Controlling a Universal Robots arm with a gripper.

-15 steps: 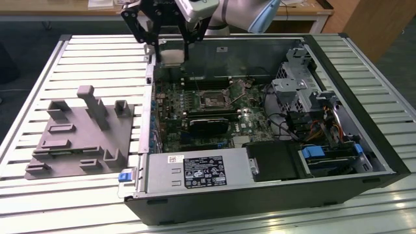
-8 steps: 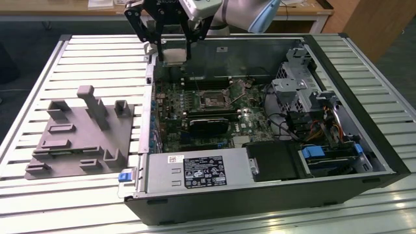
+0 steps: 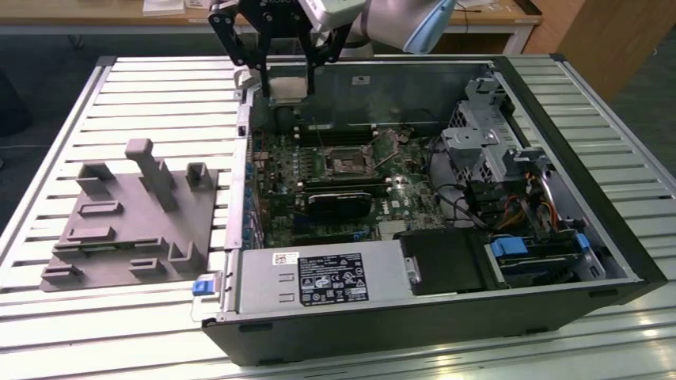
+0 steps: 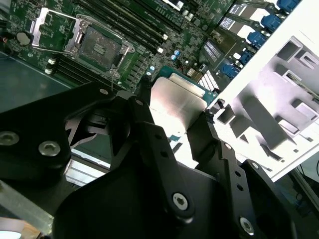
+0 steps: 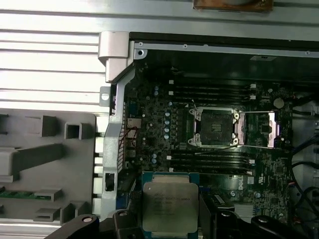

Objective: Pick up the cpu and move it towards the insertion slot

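Observation:
The cpu point(image 3: 287, 85), a flat silvery square chip, hangs in the air between the black fingers of my gripper point(image 3: 287, 79), which is shut on it. It is above the far edge of the open computer case, near the exterior view's left wall of the case. The insertion slot point(image 3: 347, 164), a dark square framed by a metal bracket, lies on the green motherboard, lower and toward the exterior view's right of the chip. In both wrist views the cpu point(image 4: 177, 107) point(image 5: 169, 206) sits between the fingers, apart from the insertion slot point(image 4: 97, 47) point(image 5: 214, 127), whose bracket stands open.
A grey fixture plate point(image 3: 127, 229) with upright blocks lies on the slatted table at the exterior view's left of the case. Inside the case are a black card, a power supply point(image 3: 317, 281), a drive cage point(image 3: 480, 142) and cables.

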